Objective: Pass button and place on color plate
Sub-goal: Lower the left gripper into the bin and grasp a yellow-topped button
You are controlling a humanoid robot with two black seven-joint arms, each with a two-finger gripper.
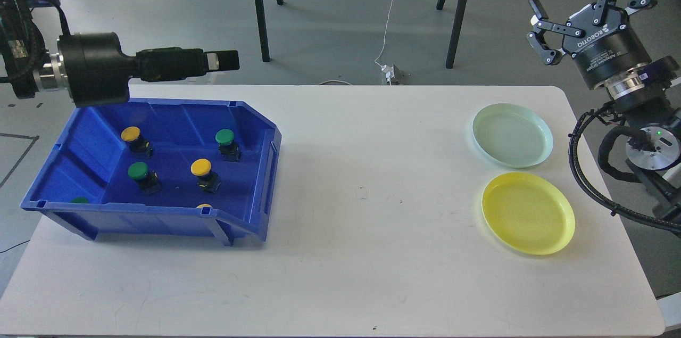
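Left tool (pixel 226 60) hangs above the far rim of the blue bin (pixel 266 157), seen side-on, so I cannot tell whether its fingers are apart or together. Inside the bin lie six buttons: three yellow and three green. From the left, a green cap (pixel 80 200) peeks over the near wall, then a yellow button (pixel 133 137) at the back, a green button (pixel 141 173) in front of it, a yellow button (pixel 204 172) in the middle, a yellow cap (pixel 204 206) half hidden by the near wall, and a green button (pixel 226 141) toward the right. The white surface (pixel 362 221) carries two plates on its right side: a pale green plate (pixel 512 135) farther back and a yellow plate (pixel 528 213) nearer. Right tool (pixel 577 5) is raised beyond the surface edge, fingers spread apart, holding nothing.
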